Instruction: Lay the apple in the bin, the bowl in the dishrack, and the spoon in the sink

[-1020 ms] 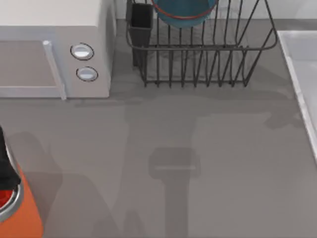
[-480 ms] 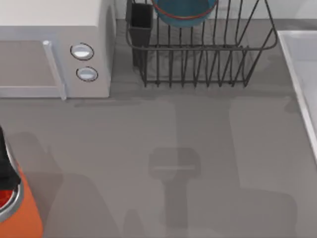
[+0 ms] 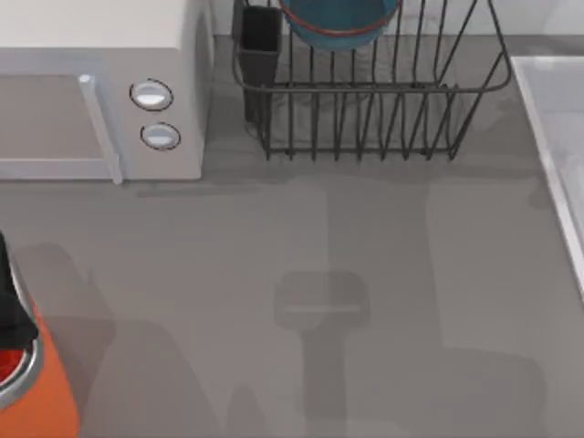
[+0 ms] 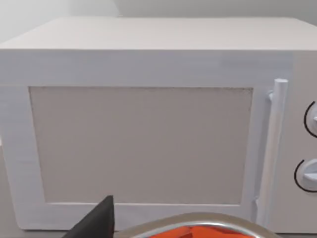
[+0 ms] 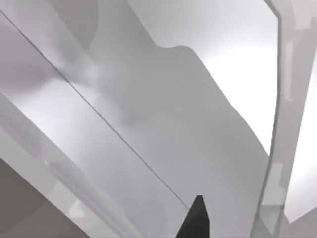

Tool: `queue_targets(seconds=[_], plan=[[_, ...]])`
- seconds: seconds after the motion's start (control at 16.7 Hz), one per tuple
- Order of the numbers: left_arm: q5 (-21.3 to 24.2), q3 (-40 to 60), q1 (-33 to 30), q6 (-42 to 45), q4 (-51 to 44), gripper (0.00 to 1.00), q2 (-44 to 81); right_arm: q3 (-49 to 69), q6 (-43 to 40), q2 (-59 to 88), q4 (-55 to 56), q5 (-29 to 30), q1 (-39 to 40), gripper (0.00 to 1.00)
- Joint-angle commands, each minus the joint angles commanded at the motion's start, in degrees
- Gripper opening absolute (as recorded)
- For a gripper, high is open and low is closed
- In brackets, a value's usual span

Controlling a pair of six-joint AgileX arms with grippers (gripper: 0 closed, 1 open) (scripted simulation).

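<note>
The blue bowl (image 3: pixel 339 20) rests inside the black wire dishrack (image 3: pixel 370 119) at the back of the table. At the front left corner stands the orange bin (image 3: pixel 46 401) with its silver rim (image 4: pixel 198 220). Inside that rim a red patch at the picture's edge is the apple (image 3: pixel 5 365). My left gripper (image 3: pixel 7 292) hangs as a black shape just above the bin, facing the microwave. The pale sink (image 3: pixel 561 119) lies along the right side. My right gripper (image 5: pixel 196 218) hovers over the basin's floor (image 5: pixel 163 124). The spoon is out of view.
A boxy white microwave (image 3: pixel 91 91) with two round knobs fills the back left, close behind the bin. A black cutlery cup (image 3: pixel 261 41) sits at the dishrack's left corner. Grey tabletop (image 3: pixel 319 301) spreads across the middle and front.
The arm shadows on the table have shifted, with a broad one now lying at the right front. The bowl, bin and left gripper have stayed in place.
</note>
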Motion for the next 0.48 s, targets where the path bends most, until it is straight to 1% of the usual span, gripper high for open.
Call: queue_targets(seconds=[0.48], plan=[[0.0, 0.0, 0.0, 0.0, 0.0, 1.0, 0.0, -21.49, -0.29, -6.86, 14.36, -0.07, -0.19, 0.0]])
